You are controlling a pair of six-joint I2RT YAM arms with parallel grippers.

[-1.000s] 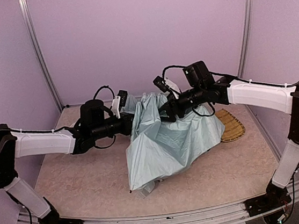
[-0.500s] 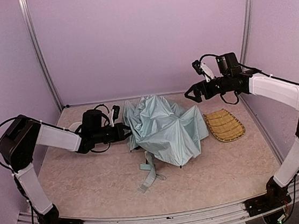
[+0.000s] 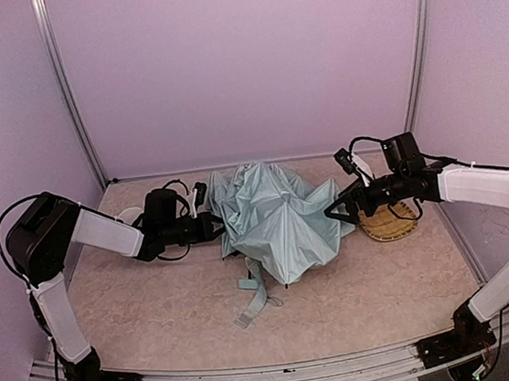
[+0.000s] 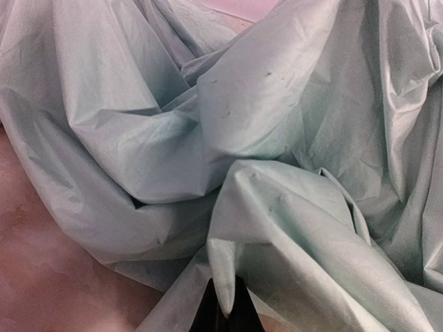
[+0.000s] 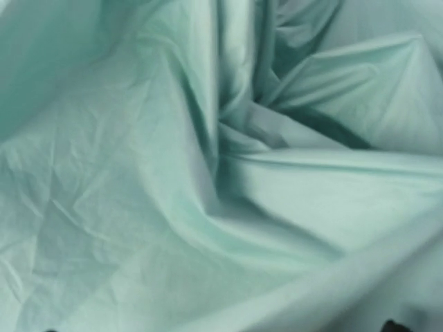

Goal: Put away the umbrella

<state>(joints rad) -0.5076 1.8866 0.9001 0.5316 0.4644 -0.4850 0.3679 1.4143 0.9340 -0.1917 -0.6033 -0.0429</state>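
Standing by the table, I saw the umbrella slumped at its middle, the left hand pinching a fold of canopy, the right hand spread at the opposite edge, and feared a tug would slip that thin pinch free.

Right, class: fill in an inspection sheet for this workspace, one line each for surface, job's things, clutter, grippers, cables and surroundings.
Surface: beige mottled table.
Job's things: umbrella collapsed and crumpled mid-table, a pale green strip trailing toward the near edge.
Clutter: woven tray at right; pale round thing behind the left arm, partly hidden.
Grippers: left gripper shut on a fold of umbrella fabric; right gripper open at the fabric's right edge.
Cables: black loops over both wrists.
Surroundings: lilac walls, metal uprights.
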